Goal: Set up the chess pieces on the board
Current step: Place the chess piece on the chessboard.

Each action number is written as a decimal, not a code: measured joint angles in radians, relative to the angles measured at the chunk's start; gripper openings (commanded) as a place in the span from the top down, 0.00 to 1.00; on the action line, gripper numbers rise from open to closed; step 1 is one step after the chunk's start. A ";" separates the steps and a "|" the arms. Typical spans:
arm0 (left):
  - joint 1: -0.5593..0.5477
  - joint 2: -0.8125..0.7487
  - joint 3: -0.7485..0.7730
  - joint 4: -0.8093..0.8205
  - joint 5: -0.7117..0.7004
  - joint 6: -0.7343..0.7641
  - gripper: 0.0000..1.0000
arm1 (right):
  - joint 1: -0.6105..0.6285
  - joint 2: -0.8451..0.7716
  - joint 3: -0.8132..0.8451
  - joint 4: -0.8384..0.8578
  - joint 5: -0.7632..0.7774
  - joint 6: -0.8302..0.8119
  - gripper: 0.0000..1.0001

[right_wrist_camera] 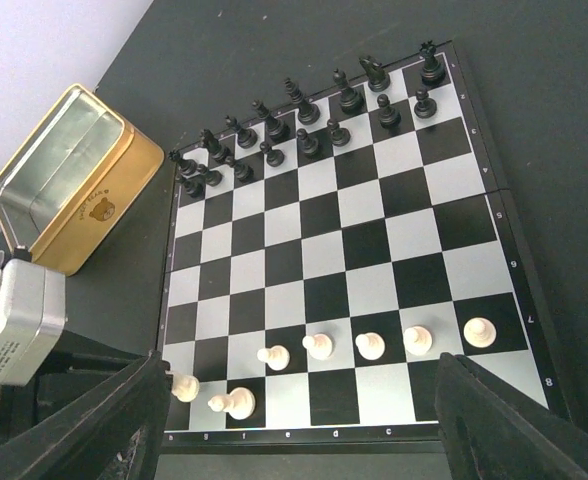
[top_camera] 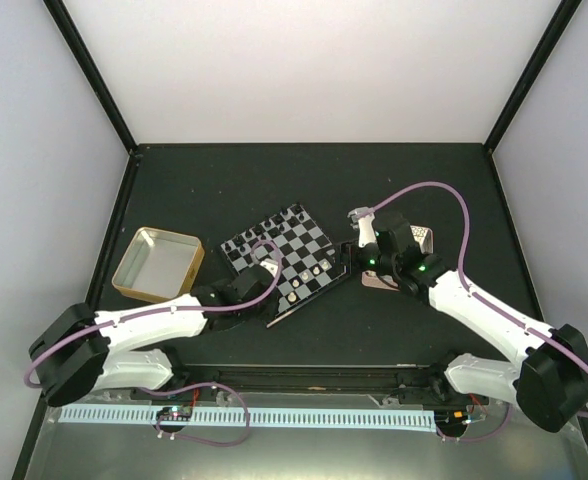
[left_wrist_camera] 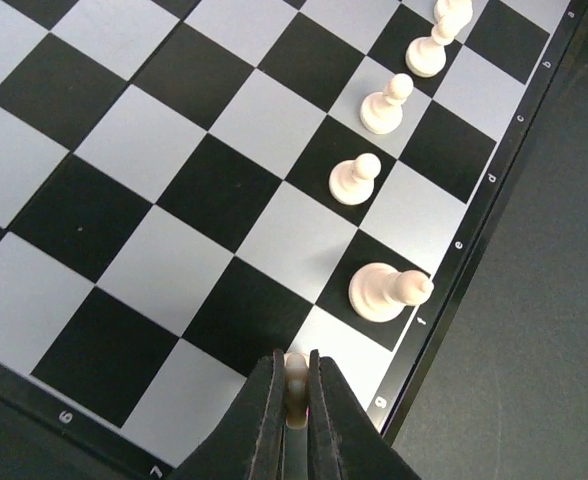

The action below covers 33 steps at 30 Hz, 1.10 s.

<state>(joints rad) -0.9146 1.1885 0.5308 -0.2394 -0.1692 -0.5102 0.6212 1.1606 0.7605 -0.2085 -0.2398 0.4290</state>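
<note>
With the left gripper [left_wrist_camera: 296,415] clamped on a white piece [left_wrist_camera: 296,376] at bottom centre, lower it upright onto the pale edge square of the board [left_wrist_camera: 224,190] before releasing; the right gripper [right_wrist_camera: 299,405] stands apart.

Dark table [top_camera: 274,180] with the board [top_camera: 296,252] near centre, an open gold tin [top_camera: 137,291] to its left.

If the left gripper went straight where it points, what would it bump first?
Probably the board, at its pale edge square: the left gripper, shut on a white chess piece, points down at it.
</note>
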 measured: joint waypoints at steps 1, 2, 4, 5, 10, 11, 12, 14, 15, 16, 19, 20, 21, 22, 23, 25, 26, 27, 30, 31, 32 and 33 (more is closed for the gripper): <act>-0.002 0.007 -0.005 0.013 0.001 0.003 0.98 | 0.000 0.000 -0.001 0.000 0.002 0.000 0.26; -0.003 0.014 -0.008 0.027 0.003 0.007 0.99 | 0.000 0.000 -0.001 0.000 0.003 0.001 0.26; -0.003 0.025 -0.008 0.044 0.012 0.014 0.98 | 0.000 0.001 -0.001 0.000 0.003 0.004 0.26; -0.003 0.030 -0.008 0.055 0.018 0.018 0.98 | 0.000 0.002 -0.001 0.000 0.004 0.005 0.26; -0.003 0.045 -0.008 0.081 0.040 0.026 0.98 | 0.000 0.002 -0.001 0.000 0.013 0.010 0.26; -0.004 0.046 -0.008 0.081 0.042 0.026 0.98 | 0.000 0.002 -0.001 0.000 0.015 0.012 0.26; -0.004 0.048 -0.008 0.082 0.043 0.026 0.98 | 0.000 0.002 -0.001 0.000 0.018 0.015 0.26; -0.004 0.051 -0.008 0.082 0.043 0.026 0.98 | 0.000 0.002 -0.001 0.000 0.021 0.018 0.26; -0.004 0.052 -0.010 0.083 0.043 0.026 0.99 | 0.000 0.002 -0.001 0.000 0.022 0.019 0.26; -0.005 0.053 -0.011 0.083 0.043 0.026 0.98 | 0.000 0.002 -0.001 0.000 0.023 0.020 0.26; -0.010 0.065 -0.012 0.084 0.042 0.026 0.98 | 0.000 0.002 -0.002 0.000 0.030 0.023 0.26; -0.011 0.068 -0.012 0.089 0.043 0.026 0.97 | 0.000 0.002 -0.002 -0.001 0.032 0.023 0.26; -0.012 0.070 -0.012 0.092 0.042 0.026 0.97 | 0.000 0.002 -0.002 -0.001 0.033 0.023 0.26; -0.013 0.071 -0.012 0.093 0.043 0.026 0.96 | 0.000 0.002 -0.002 -0.001 0.036 0.023 0.26; -0.014 0.071 -0.012 0.094 0.042 0.026 0.94 | 0.000 0.002 -0.002 -0.001 0.037 0.023 0.26; -0.017 0.071 -0.012 0.094 0.042 0.026 0.91 | 0.000 0.002 -0.002 -0.001 0.040 0.023 0.26; -0.018 0.071 -0.012 0.094 0.043 0.027 0.88 | 0.000 0.002 -0.002 -0.001 0.042 0.023 0.26; -0.018 0.071 -0.012 0.093 0.043 0.027 0.85 | 0.000 0.002 -0.002 -0.001 0.044 0.023 0.26; -0.022 0.071 -0.012 0.086 0.042 0.027 0.75 | 0.000 0.002 -0.002 -0.001 0.048 0.024 0.26; -0.023 0.070 -0.012 0.080 0.042 0.027 0.72 | 0.000 0.002 -0.002 -0.001 0.050 0.026 0.26; -0.023 0.069 -0.012 0.074 0.042 0.027 0.67 | 0.000 0.002 -0.002 -0.002 0.054 0.027 0.26; -0.023 0.066 -0.012 0.067 0.041 0.027 0.64 | 0.000 0.002 -0.002 -0.002 0.058 0.031 0.26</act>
<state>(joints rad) -0.9375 1.2545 0.5190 -0.1726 -0.1280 -0.4831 0.6212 1.1629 0.7586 -0.2108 -0.1814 0.4599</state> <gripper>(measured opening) 0.272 0.739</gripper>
